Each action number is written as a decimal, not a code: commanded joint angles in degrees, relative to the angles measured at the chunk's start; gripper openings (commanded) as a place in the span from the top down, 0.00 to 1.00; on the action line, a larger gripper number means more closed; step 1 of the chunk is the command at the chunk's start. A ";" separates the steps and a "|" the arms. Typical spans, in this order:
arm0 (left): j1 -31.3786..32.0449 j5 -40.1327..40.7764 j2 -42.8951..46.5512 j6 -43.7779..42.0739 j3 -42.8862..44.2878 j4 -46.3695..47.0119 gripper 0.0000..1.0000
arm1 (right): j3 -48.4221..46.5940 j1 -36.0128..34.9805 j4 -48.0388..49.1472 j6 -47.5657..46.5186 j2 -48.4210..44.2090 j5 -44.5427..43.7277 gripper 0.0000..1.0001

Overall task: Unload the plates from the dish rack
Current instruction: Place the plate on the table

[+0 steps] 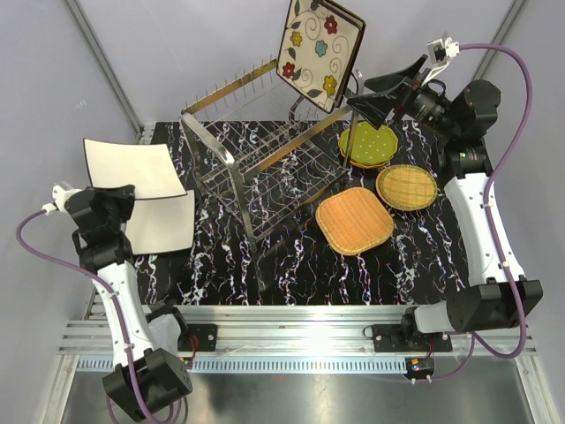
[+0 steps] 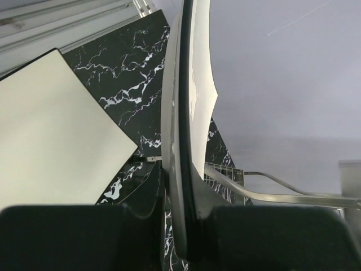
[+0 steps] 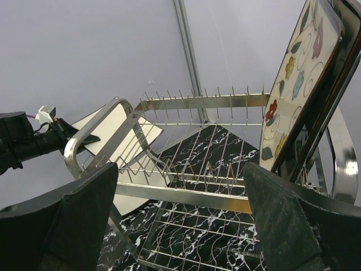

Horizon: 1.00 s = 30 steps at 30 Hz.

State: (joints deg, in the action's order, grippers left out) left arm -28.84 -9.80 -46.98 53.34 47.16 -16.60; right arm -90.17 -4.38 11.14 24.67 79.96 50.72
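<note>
Left fingers (image 1: pixel 126 193) clamped a cream square plate (image 1: pixel 132 166) above a second plate (image 1: pixel 163 223); right fingers (image 1: pixel 371 103) stood spread near the flowered plate (image 1: pixel 318 44) in the dish rack (image 1: pixel 256 168).

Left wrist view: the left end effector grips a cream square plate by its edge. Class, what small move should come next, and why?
Probably lower the held cream plate onto the other cream plate, which lies flat on the table, then release. The left end effector is shut on its edge, it is clear of the dish rack, and the flat plate lies close by.
</note>
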 commanded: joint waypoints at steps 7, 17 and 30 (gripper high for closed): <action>-0.08 -2.76 0.66 0.89 -2.42 16.42 1.00 | 1.66 1.13 1.52 0.65 -2.18 1.31 0.00; -0.25 -2.50 0.40 0.09 -7.34 16.16 1.00 | 2.98 1.39 2.83 3.19 -2.09 1.75 0.00; -0.25 -2.77 0.49 -0.08 -12.09 16.42 1.00 | 5.18 1.39 4.07 5.39 -2.18 1.93 0.00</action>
State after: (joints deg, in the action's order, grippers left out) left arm -28.84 -10.28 -48.12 52.42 33.36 -15.14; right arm -85.03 -3.31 12.36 29.19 79.66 51.18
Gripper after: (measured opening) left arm 0.126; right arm 0.993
